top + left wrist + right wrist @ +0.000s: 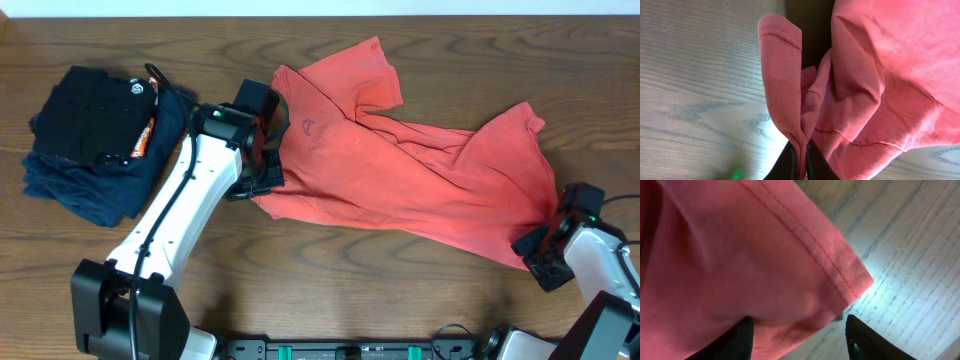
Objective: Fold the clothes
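Left fingers (785, 167) are pinching the coral T-shirt (400, 170) tightly; right fingers (862, 340) are standing open, straddling its hem.

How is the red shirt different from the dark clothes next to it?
The red shirt lies spread out and wrinkly; the dark clothes sit folded in a stack. The red shirt is bright coral; the dark clothes are black and navy. The red shirt takes up more room than the dark clothes. Both rest on the wooden table.

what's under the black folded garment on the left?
A navy-blue folded garment, its edges sticking out around it. Its middle is covered by the black garment, and an orange-and-white edge shows between the two.
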Tool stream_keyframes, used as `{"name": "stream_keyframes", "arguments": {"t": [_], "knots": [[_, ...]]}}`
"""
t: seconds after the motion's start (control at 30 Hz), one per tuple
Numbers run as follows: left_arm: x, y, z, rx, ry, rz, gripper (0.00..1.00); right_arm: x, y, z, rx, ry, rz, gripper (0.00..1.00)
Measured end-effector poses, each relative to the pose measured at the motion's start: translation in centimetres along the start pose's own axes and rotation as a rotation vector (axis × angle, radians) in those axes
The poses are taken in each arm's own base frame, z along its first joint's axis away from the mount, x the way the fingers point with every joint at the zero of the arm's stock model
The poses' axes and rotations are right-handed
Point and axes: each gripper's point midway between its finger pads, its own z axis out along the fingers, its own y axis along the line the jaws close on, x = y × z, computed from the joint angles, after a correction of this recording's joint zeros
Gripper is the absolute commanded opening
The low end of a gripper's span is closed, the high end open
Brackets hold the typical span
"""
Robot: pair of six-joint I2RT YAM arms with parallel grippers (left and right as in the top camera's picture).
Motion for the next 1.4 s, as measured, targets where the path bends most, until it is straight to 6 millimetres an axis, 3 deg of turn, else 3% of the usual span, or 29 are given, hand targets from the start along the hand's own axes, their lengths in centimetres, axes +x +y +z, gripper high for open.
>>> {"name": "stream_keyframes", "arguments": {"t": [0.07,0.13,0.3,0.57,0.63,0.73,0.87,1.03,1.4], "knots": [[0.0,0.0,0.0,0.000,0.000,0.000,0.06,-0.3,0.1,0.1,-0.010,-0.023,0.013,0.53],[0.0,0.0,0.0,0.000,0.001,0.000,0.06,-0.5,0.3,0.2,-0.024,-0.045,0.023,0.43],[0.1,0.1,0.0,-0.003,0.005,-0.002,0.06,-1.1,0.9,0.4,-0.065,-0.087,0.044,0.02],[1.5,0.7,-0.1,-0.029,0.060,0.006,0.06,-0.6,0.4,-0.1,-0.033,-0.048,-0.001,0.01],[2.2,1.0,-0.2,-0.037,0.092,0.027,0.06,-0.8,0.5,-1.4,-0.020,-0.016,-0.036,0.01],[2.7,1.4,-1.2,-0.041,0.121,0.055,0.06,-3.3,2.0,-5.0,-0.061,-0.043,-0.083,0.01],[2.1,1.2,-4.8,0.022,0.082,0.078,0.06,-7.1,3.9,-11.6,-0.130,-0.126,-0.147,0.01],[1.1,1.2,-12.0,0.156,-0.083,0.090,0.06,-9.0,4.7,-18.3,-0.193,-0.199,-0.232,0.01],[2.8,1.5,-23.5,0.374,-0.423,0.109,0.06,-10.1,4.4,-26.2,-0.260,-0.323,-0.315,0.01]]}}
